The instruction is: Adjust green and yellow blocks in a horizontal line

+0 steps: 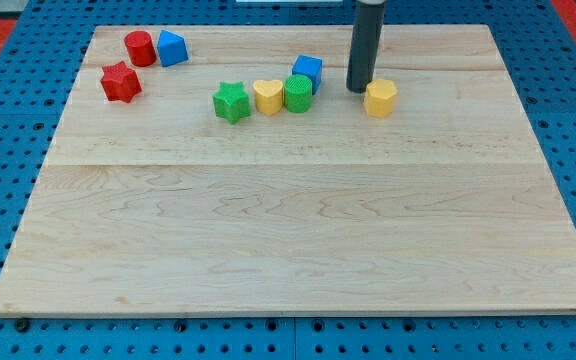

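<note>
A green star block, a yellow heart block and a green round block stand side by side in a row at the board's upper middle. A yellow hexagonal block stands apart to their right. My tip is just left of the yellow hexagonal block, close to or touching it, and well right of the green round block.
A blue cube sits just behind the green round block. A red cylinder, a blue block and a red star cluster at the top left. The wooden board lies on a blue pegboard.
</note>
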`<state>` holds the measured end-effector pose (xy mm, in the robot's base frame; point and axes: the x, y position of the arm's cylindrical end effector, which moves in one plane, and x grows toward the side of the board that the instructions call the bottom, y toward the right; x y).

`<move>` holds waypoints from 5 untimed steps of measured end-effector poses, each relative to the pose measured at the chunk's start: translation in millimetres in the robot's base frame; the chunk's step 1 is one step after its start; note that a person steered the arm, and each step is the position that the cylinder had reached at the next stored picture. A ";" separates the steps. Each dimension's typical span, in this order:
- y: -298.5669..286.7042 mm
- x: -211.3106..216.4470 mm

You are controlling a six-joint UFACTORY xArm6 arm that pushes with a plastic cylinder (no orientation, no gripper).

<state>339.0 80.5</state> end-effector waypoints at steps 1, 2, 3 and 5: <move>-17.0 37.1; -41.6 38.0; -85.9 42.8; -151.7 45.0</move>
<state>384.0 -71.2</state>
